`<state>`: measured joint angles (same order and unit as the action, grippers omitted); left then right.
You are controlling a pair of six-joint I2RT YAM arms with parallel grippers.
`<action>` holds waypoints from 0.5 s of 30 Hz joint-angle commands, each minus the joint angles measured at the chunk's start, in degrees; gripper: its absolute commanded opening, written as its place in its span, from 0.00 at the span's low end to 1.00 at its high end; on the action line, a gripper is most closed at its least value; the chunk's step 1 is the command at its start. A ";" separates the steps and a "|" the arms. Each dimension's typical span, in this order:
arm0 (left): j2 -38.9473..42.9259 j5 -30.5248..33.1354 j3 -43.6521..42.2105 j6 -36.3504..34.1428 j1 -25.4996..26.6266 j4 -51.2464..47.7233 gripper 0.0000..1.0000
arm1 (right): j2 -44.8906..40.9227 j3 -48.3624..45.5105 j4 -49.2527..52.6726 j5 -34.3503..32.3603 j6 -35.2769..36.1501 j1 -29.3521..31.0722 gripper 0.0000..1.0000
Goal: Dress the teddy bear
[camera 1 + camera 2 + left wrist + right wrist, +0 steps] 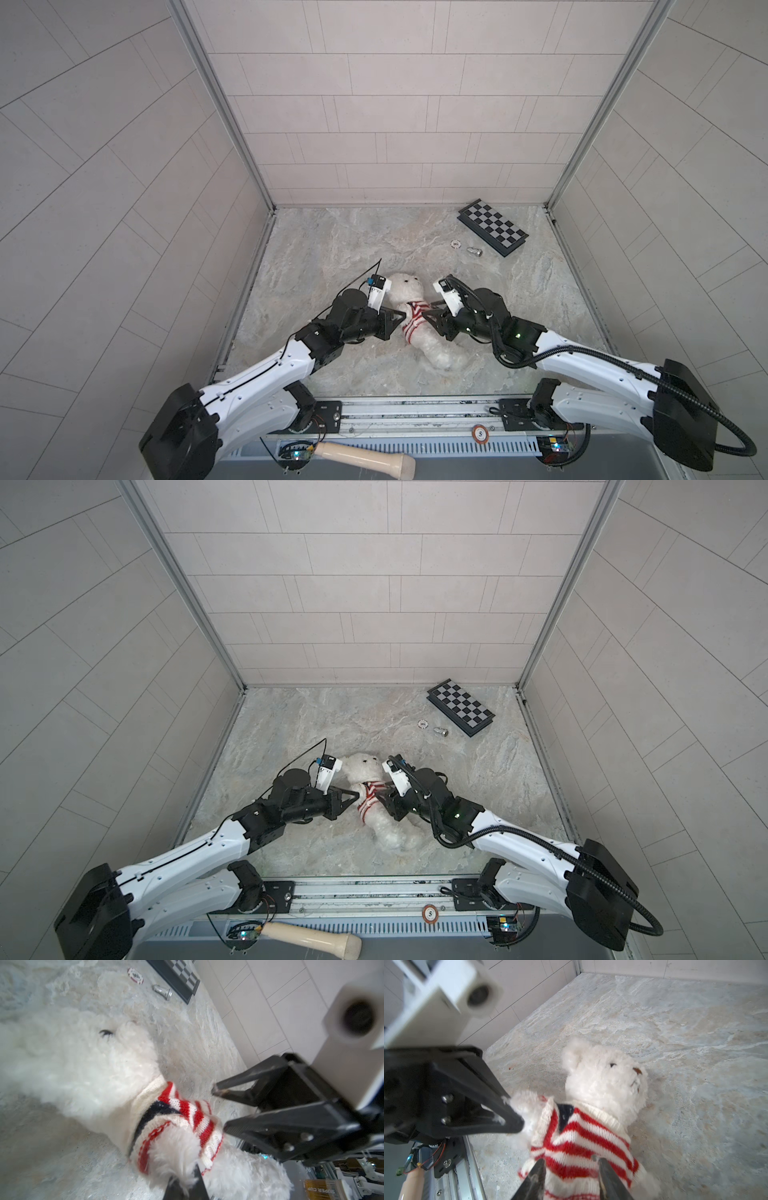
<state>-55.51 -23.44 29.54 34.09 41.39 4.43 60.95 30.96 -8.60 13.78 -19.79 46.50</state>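
Note:
The teddy bear (405, 286) (363, 766) lies on its back on the marble table, head toward the far wall. A red-and-white striped knit sweater (415, 318) (581, 1136) (187, 1113) covers its torso. My left gripper (404, 318) (185, 1180) (513, 1111) is shut on the fluffy white arm that sticks out of the sweater's sleeve. My right gripper (430, 313) (569, 1160) (219, 1107) stands open at the bear's other side, its fingers apart over the sweater's striped flank without pinching it.
A folded chessboard (492, 226) lies at the back right, with a poker chip (456, 243) and a small metal piece (474, 251) beside it. Tiled walls close in three sides. A wooden handle (365, 459) rests below the front rail.

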 commanded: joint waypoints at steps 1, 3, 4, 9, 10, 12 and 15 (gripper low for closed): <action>1.90 1.51 3.98 0.03 0.10 -5.52 0.00 | 0.42 -0.20 -3.25 0.43 -0.01 0.17 0.45; 2.86 1.99 4.55 0.19 0.10 -6.89 0.00 | 1.65 -0.15 -4.27 0.76 0.02 0.17 0.45; 3.41 2.06 4.81 0.42 0.10 -7.27 0.00 | 2.16 -0.20 -4.82 0.85 -0.13 0.17 0.45; 5.76 3.06 6.00 0.86 0.14 -9.96 0.00 | 3.78 0.01 -6.27 1.09 -0.35 0.13 0.44; 6.34 3.67 6.41 0.51 0.10 -11.22 0.00 | 4.14 0.15 -6.65 1.40 -0.36 0.13 0.44; 7.29 5.32 6.97 -0.40 0.10 -13.91 0.00 | 4.93 0.41 -7.26 1.76 -0.34 0.13 0.44; 8.22 8.93 7.86 -2.23 -0.03 -19.23 0.00 | 5.75 0.53 -9.07 2.55 -0.74 0.13 0.44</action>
<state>-48.82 -18.35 34.76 34.20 41.39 -10.61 66.22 30.74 -14.66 15.25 -19.99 46.50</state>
